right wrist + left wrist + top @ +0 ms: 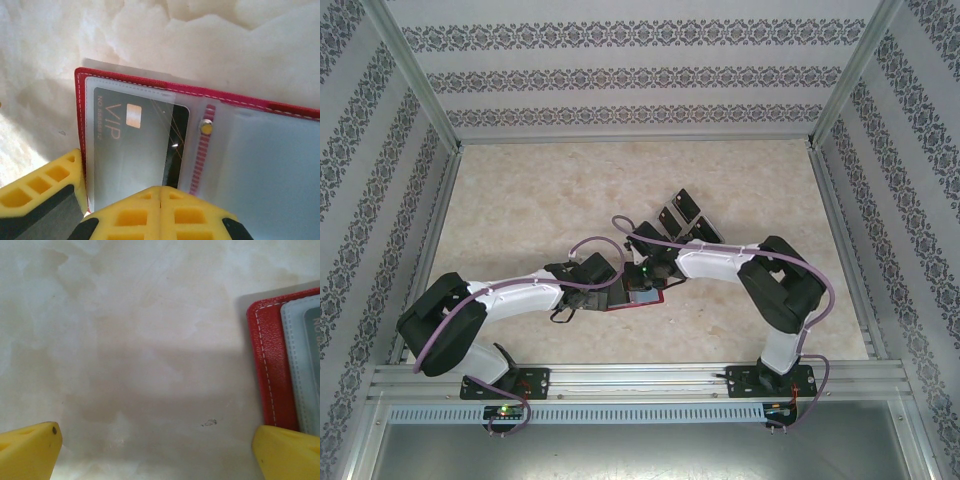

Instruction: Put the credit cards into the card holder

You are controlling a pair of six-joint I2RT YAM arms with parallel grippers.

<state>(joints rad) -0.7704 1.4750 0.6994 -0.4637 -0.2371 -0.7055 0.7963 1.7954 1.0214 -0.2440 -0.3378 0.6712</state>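
Observation:
The red card holder [150,82] lies open on the table, its greyish clear sleeves facing up. A black credit card [135,135] marked VIP sits mostly inside the left sleeve, with its right strip sticking out uncovered. My right gripper [160,192] is shut, and its joined yellow tips cover the card's near edge. My left gripper [156,440] is open wide over bare table. Its right finger [287,452] rests at the wallet's red corner [272,365]. More loose black cards [680,212] lie fanned just behind the two grippers [655,268].
The marbled tabletop [540,200] is ringed by an aluminium frame [440,200] and patterned walls. A small dark scuff [210,423] marks the table near the left gripper. The wallet's striped snap tab [202,150] runs down the wallet's middle.

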